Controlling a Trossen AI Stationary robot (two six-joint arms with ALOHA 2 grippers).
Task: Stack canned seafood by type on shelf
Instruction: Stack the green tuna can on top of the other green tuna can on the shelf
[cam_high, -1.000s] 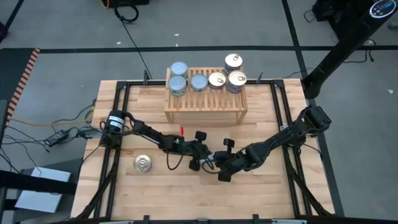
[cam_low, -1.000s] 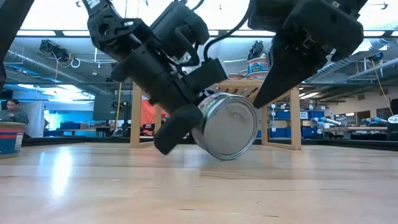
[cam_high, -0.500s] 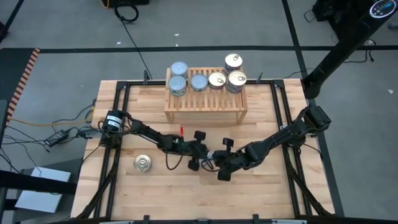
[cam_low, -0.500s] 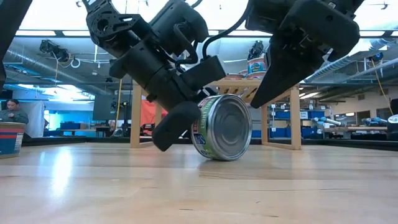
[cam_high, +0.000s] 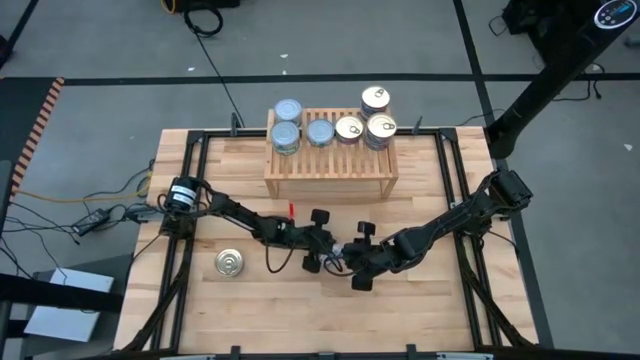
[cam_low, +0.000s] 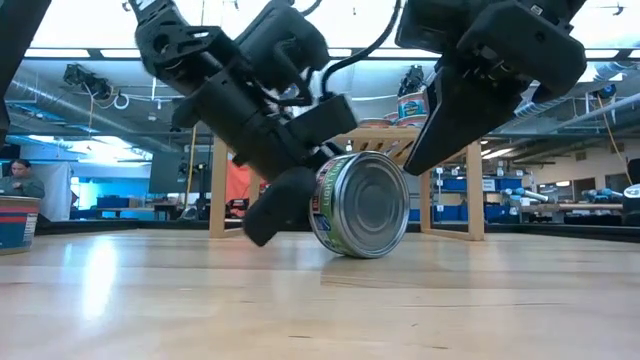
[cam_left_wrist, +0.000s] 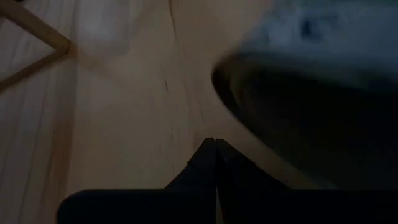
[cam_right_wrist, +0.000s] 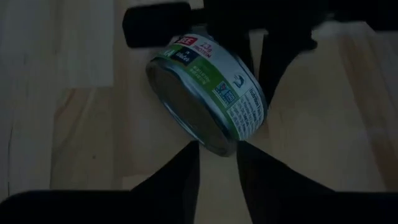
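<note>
The right gripper (cam_right_wrist: 217, 165) has its two dark fingers parted a little, their tips short of a green-labelled tin (cam_right_wrist: 208, 90) that stands on its edge on the tabletop (cam_high: 420, 310). From table height the tin (cam_low: 362, 204) shows its plain silvery end, with the left gripper (cam_low: 275, 205) pressed against its side, fingers clamped together on nothing. Both arms meet near the middle of the table, in front of the shelf (cam_high: 330, 155). On its slatted top sit three blue-lidded tins (cam_high: 286, 135) toward one end and golden pull-tab tins (cam_high: 375, 125) at the other, some stacked. One more golden-lidded tin (cam_high: 229, 263) lies flat, apart, beside the left arm.
</note>
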